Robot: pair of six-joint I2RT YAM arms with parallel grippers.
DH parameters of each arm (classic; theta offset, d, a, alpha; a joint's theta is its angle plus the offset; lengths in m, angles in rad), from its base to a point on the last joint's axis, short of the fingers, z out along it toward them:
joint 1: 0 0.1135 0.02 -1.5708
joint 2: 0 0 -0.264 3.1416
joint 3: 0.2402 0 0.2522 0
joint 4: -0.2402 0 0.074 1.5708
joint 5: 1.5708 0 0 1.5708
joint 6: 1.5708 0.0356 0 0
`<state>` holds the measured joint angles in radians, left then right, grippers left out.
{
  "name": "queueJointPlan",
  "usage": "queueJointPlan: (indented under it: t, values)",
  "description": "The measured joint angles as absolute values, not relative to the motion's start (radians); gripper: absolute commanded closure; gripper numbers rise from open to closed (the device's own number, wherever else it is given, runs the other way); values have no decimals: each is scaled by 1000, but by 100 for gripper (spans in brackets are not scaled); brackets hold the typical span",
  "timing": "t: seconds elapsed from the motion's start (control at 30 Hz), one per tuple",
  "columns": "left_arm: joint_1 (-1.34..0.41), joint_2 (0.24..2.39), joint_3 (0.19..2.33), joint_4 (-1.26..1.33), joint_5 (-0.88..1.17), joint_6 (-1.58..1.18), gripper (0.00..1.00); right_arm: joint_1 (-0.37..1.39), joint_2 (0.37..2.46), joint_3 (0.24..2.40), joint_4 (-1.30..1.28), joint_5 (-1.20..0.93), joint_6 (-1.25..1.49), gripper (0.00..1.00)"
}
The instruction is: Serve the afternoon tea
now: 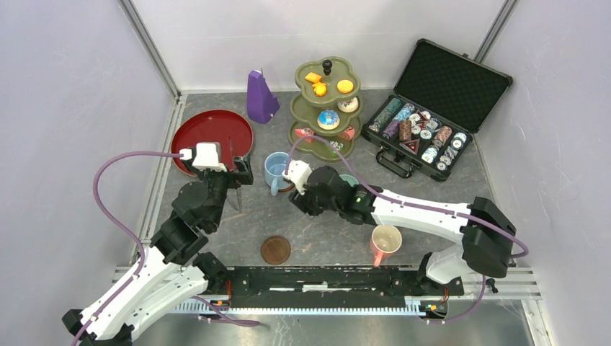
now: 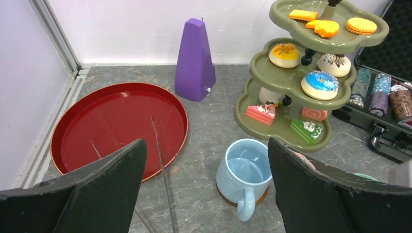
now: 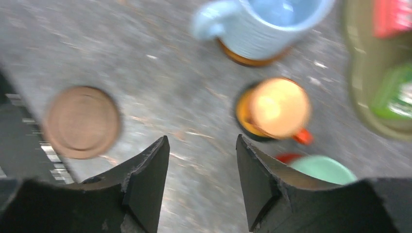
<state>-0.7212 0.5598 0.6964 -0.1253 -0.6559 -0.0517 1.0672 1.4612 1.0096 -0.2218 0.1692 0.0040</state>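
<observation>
Orange mug [image 3: 279,108] just beyond right tool [image 3: 201,141]

You have a grey marbled tabletop [image 1: 432,209]. At the back left lies a round red tray [image 1: 209,130], with a purple pyramid [image 1: 261,96] just beside it and the olive-green stand [image 1: 299,134] next along. The open black case [image 1: 450,83] sits back right. In the middle, the blue mug [image 1: 276,169] stands on a brown coaster [image 3: 248,59] and the orange mug [image 3: 279,108] on a dark coaster [image 3: 242,121], with the teal mug [image 3: 323,170] just beside it. The pink mug [image 1: 386,240] and a bare coaster [image 1: 275,250] sit near the front, well apart.
</observation>
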Motion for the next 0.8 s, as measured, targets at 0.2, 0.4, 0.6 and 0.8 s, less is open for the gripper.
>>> queueJointPlan:
  t: [0.2,0.4,0.6,0.8]
  values:
    - [-720,534,696,-125,-682,-52,0,1179,1586,1013,-64,-36,104,52]
    - [-719,519,696,-125,-704,-52,0,1282,1785,1103,-39,-116,134,67]
    - [-719,486,684,-125,-722,-52,0,1302,1836,1117,-46,-108,134,71]
    - [-719,482,680,-124,-731,-52,0,1301,1836,1081,-50,-29,134,71]
